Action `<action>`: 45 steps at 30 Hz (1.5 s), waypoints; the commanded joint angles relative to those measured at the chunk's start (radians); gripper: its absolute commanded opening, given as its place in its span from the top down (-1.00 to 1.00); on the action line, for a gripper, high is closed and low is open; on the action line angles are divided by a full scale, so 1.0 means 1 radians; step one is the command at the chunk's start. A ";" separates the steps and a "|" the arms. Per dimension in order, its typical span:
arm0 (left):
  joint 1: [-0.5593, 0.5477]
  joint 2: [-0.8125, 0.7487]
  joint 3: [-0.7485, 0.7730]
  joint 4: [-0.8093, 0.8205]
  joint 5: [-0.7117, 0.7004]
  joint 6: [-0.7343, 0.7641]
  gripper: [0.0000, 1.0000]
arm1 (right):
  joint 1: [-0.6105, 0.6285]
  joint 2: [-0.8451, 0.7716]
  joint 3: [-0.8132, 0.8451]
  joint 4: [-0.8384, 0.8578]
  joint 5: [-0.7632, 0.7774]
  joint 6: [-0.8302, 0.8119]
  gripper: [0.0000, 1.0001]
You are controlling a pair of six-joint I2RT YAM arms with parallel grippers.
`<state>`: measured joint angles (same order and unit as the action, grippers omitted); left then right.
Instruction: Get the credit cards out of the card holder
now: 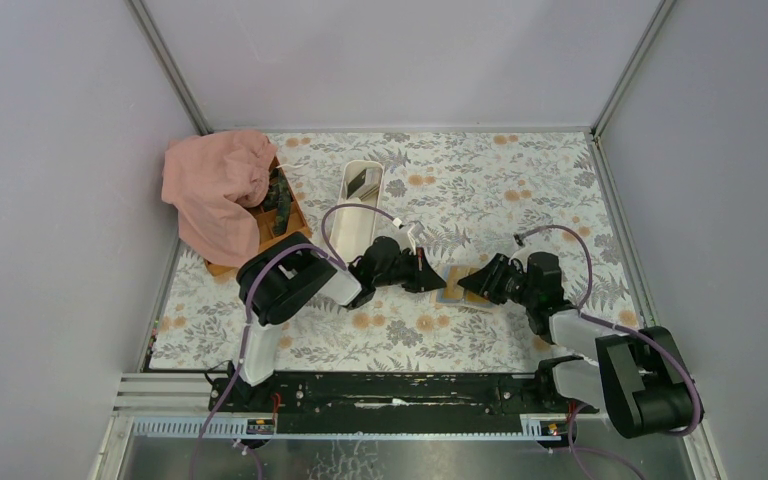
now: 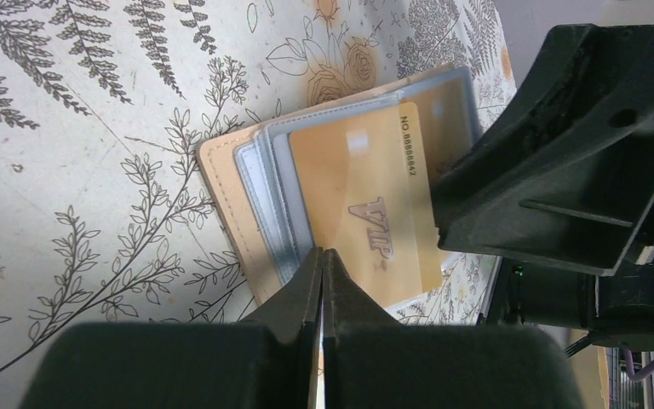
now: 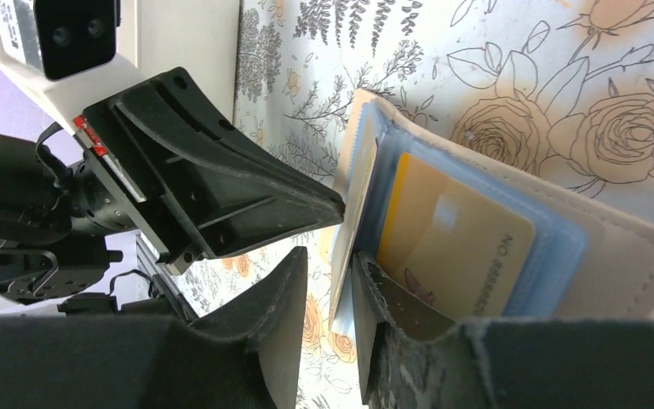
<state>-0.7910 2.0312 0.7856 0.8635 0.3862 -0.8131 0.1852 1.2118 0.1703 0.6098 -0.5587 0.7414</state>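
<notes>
The card holder (image 1: pixel 453 288) lies open on the floral table between my two grippers, tan cover (image 2: pixel 221 187) underneath and light blue sleeves on top. A gold "VIP" credit card (image 2: pixel 366 196) sits in a sleeve; it also shows in the right wrist view (image 3: pixel 460 247). My left gripper (image 2: pixel 322 254) is shut, with its tips at the holder's near edge, over the sleeves. My right gripper (image 3: pixel 330 264) is open. A thin pale leaf or card (image 3: pixel 347 230) stands on edge between its fingers, close to the right finger. From above, both grippers (image 1: pixel 430 277) meet at the holder.
A long white oval tray (image 1: pixel 360 200) lies behind the left arm. A brown wooden box (image 1: pixel 285 210), partly under a pink cloth (image 1: pixel 215 190), stands at the back left. Grey walls enclose the table.
</notes>
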 commanded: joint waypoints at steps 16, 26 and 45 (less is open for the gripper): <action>-0.013 0.067 -0.003 -0.081 -0.028 0.025 1.00 | 0.018 -0.121 0.036 -0.170 -0.024 -0.089 0.99; -0.014 0.069 -0.009 -0.071 -0.029 0.022 1.00 | 0.018 -0.152 0.081 -0.295 0.049 -0.142 0.96; -0.010 0.059 -0.004 -0.064 -0.031 0.019 1.00 | 0.001 -0.264 0.190 -0.671 0.203 -0.203 1.00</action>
<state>-0.7914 2.0506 0.7898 0.8734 0.3733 -0.8143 0.1932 0.9943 0.3172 0.0463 -0.4374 0.5648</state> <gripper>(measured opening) 0.009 0.011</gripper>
